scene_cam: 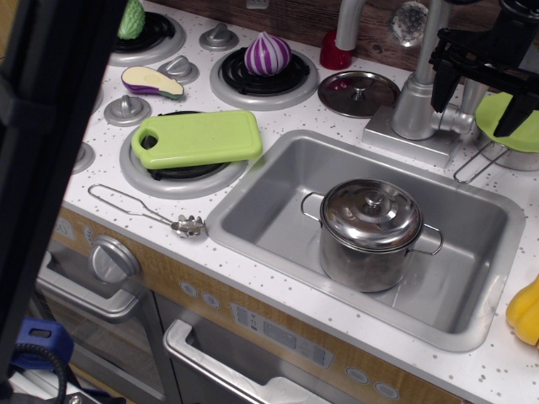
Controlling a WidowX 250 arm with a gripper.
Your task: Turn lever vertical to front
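Note:
The grey faucet (414,105) stands behind the sink (278,181) at the top right. Its lever (472,99) is a short silver paddle joined by a stub (455,123) to the right side of the rounded base, and it seems to point upward. My black gripper (477,105) hangs over it from the top right corner. The jaws are open, one finger (443,84) left of the lever and one finger (514,116) to its right. I cannot tell whether either finger touches the lever.
A lidded steel pot (370,231) sits in the sink. A green bowl in a steel pan (505,126) is right of the faucet. A clear knob (410,23), a pot lid (358,91), a green cutting board (198,137) and toy vegetables lie around the stove.

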